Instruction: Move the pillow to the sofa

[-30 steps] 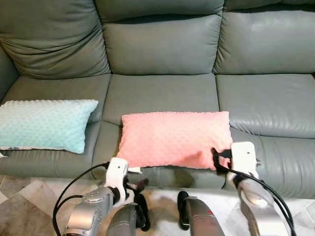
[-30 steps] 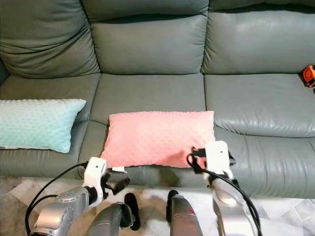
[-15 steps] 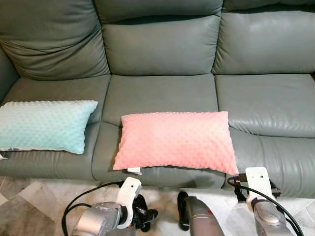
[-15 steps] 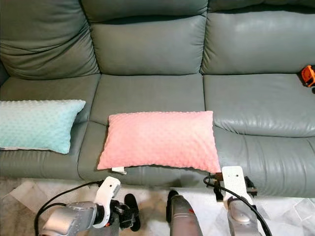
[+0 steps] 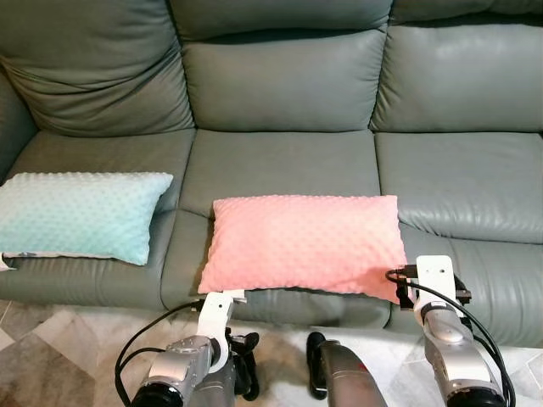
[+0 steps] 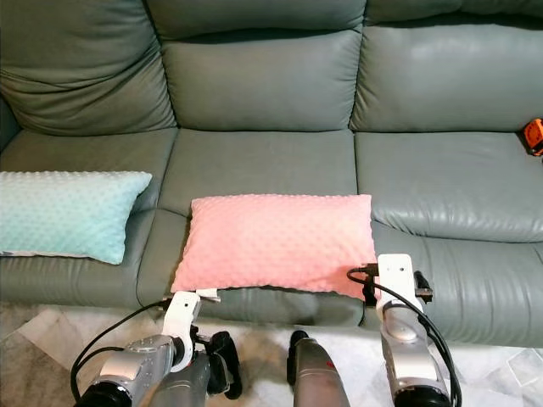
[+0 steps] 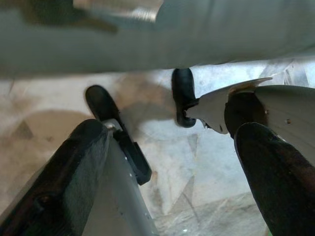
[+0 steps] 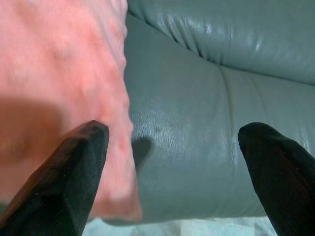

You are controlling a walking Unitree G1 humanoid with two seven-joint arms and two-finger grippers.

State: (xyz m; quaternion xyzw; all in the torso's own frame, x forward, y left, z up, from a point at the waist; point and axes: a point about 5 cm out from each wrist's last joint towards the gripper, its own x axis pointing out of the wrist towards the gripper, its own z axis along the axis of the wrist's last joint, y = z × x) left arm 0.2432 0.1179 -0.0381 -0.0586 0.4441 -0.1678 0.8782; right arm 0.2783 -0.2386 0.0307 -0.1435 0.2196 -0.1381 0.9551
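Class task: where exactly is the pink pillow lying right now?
The pink pillow lies on the sofa's middle seat cushion at its front edge, right of the mint pillow.

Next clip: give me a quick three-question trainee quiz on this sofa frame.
1. True or false: the pink pillow lies on the sofa seat.
2. Which colour is the other pillow, on the robot's left? A red, B light teal, C black.
3. Fill in: the right tool has its fingers ____, holding nothing.

Key: 1 true; 2 B; 3 open. The left tool is also open, high over the floor.
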